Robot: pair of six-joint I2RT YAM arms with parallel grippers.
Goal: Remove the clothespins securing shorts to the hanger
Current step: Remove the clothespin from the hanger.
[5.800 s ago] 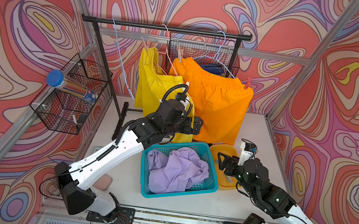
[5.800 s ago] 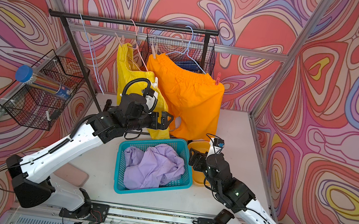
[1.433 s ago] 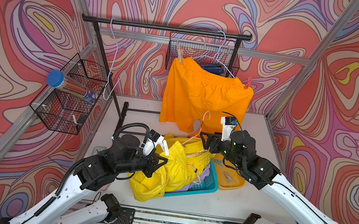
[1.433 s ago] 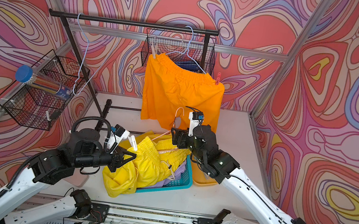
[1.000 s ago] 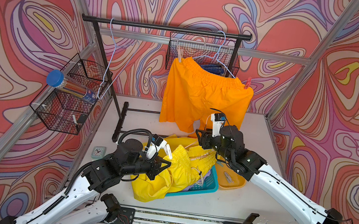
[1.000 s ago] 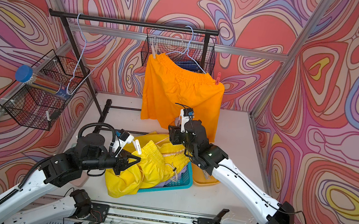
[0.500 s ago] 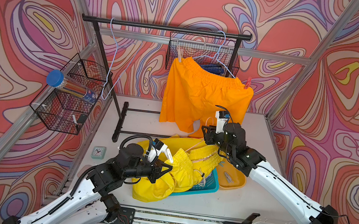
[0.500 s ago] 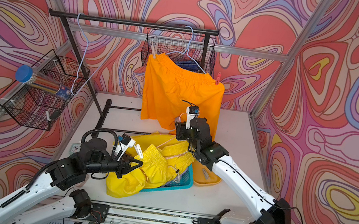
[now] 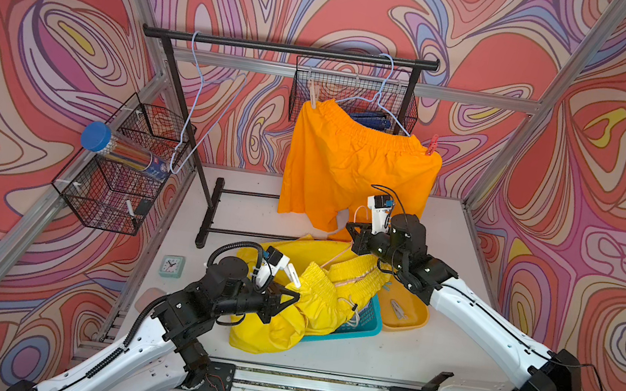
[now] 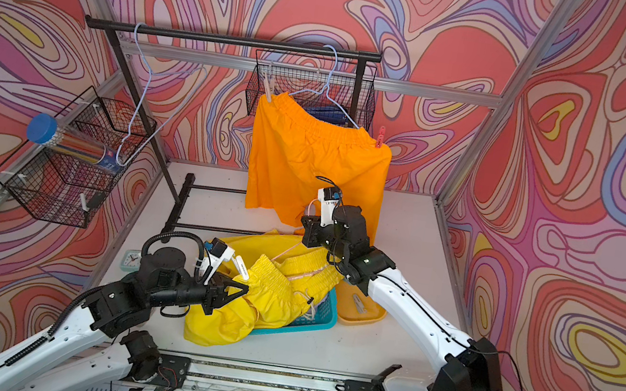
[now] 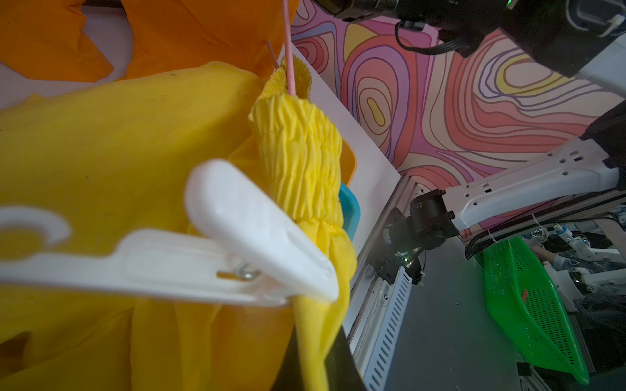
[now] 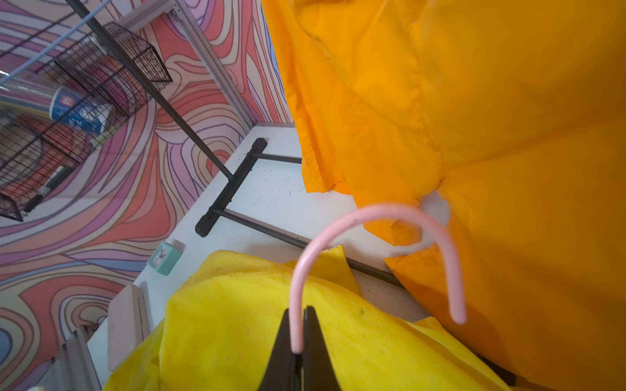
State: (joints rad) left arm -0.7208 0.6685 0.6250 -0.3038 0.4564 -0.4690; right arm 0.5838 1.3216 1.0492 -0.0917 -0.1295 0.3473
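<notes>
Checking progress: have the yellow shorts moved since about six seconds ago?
Yes. They hung from the rack rail beside the orange shorts; now the yellow shorts lie lower and nearer the camera, draped over the teal basket, off the rail.

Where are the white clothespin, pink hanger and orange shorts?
white clothespin (image 11: pixel 257 232): left wrist view, its upper arm.
pink hanger (image 12: pixel 379 211): right wrist view, top of its hook.
orange shorts (image 9: pixel 357 169): in a top view, middle of the front.
</notes>
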